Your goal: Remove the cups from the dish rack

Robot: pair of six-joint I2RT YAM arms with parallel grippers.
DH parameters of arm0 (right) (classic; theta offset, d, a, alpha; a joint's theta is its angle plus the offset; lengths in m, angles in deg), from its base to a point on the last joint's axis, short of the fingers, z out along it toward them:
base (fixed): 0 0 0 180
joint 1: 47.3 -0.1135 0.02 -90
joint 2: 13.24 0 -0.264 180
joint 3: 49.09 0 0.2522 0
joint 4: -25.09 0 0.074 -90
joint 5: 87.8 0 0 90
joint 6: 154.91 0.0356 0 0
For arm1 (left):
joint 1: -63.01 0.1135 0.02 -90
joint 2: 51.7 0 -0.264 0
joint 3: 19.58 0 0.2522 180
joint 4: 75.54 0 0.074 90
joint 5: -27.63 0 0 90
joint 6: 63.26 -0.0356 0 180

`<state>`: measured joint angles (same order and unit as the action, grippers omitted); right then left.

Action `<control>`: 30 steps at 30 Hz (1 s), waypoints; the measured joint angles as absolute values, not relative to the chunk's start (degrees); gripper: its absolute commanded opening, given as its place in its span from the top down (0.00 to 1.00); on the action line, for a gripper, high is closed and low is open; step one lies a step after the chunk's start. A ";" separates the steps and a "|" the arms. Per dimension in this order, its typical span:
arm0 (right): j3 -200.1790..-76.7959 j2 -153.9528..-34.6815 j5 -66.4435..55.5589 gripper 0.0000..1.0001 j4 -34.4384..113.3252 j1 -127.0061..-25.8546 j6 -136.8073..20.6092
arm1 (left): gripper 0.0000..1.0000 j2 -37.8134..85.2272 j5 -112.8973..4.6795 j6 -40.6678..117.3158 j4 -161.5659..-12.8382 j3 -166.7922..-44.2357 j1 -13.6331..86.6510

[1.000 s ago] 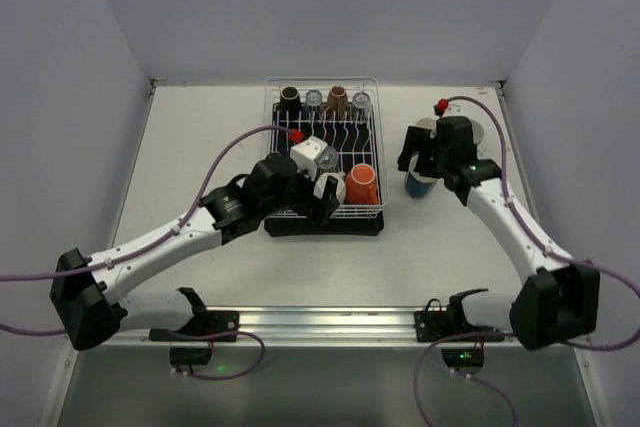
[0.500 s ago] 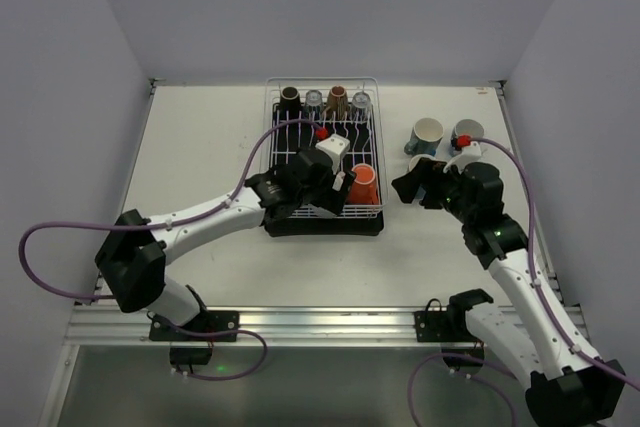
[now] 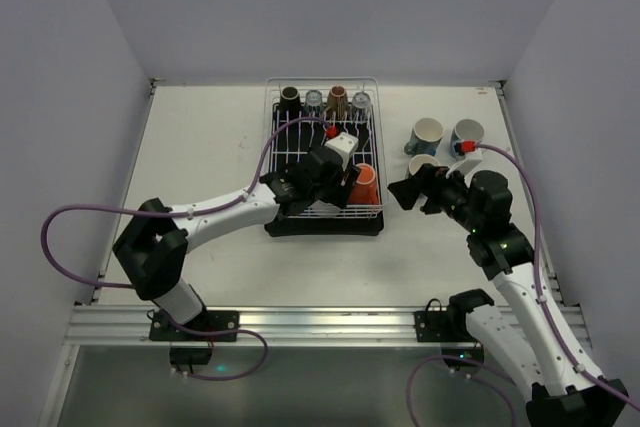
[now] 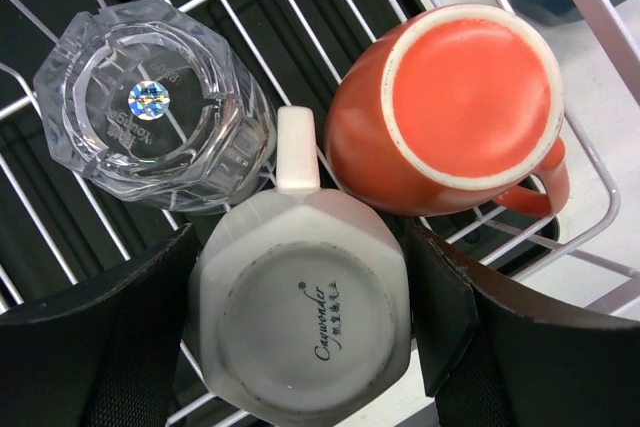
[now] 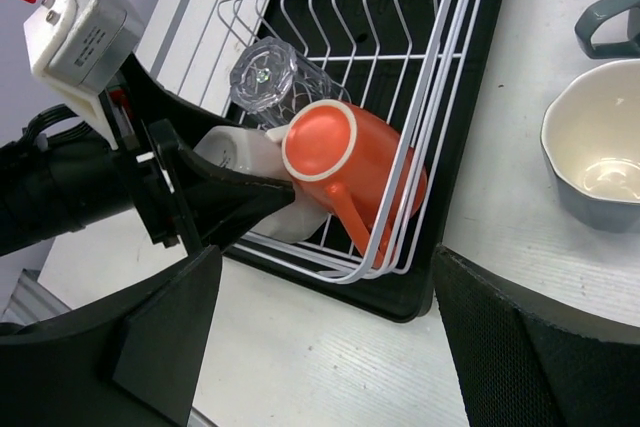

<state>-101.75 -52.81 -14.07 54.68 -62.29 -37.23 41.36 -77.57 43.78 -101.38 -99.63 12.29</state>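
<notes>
Dish rack [image 3: 288, 147] sits mid-table on its black tray [image 3: 320, 226], with the left gripper [image 4: 303, 247] over its front right corner.

Hard to see: in the top view the left wrist covers most of the white cup [image 4: 305, 317] and the faceted glass [image 4: 150, 102]. The right gripper [image 3: 408, 190] hides part of a third cup [image 3: 420, 160] on the table [image 3: 200, 147]. The right wrist view cuts that cup and the teal cup [image 3: 426, 133] at the frame edge, and the rack's back row is out of frame there.

Surface: plain off-white tabletop, bare pale walls [image 3: 330, 7] on three sides, metal rail [image 3: 320, 322] along the near edge.

Rack contents, back row: black cup [image 3: 290, 97], inner glass [image 3: 314, 99], brown cup [image 3: 337, 99], end glass [image 3: 361, 101]. Front right: white cup, faceted glass and orange cup [image 3: 364, 185], all base-up and bunched close together. The orange one leans on the rack's right side wall, handle toward the corner. Teal cup and blue cup [image 3: 466, 134] stand upright on the table right of the rack.

Left jaws straddle the white cup, fingers [image 4: 110, 347] right at its sides; we can't tell if they're clamping. Right jaws are wide with nothing between them, hovering over the table just right of the rack and facing the orange cup.
</notes>
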 measured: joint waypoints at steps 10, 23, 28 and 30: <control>-101.75 -52.59 -17.68 0.13 51.60 -64.01 -33.34 | 0.86 38.52 -78.14 43.63 -103.06 -99.06 12.97; -95.58 -60.11 -18.97 0.13 28.43 -76.65 -17.41 | 0.92 24.72 -77.77 45.42 -104.00 -99.06 16.84; -93.79 -62.16 -20.04 0.14 20.78 -78.11 -14.65 | 0.92 19.02 -75.32 48.35 -102.89 -98.21 16.90; -93.14 -62.91 -20.85 0.14 17.61 -78.46 -13.87 | 0.93 16.40 -74.05 49.86 -102.17 -97.37 16.88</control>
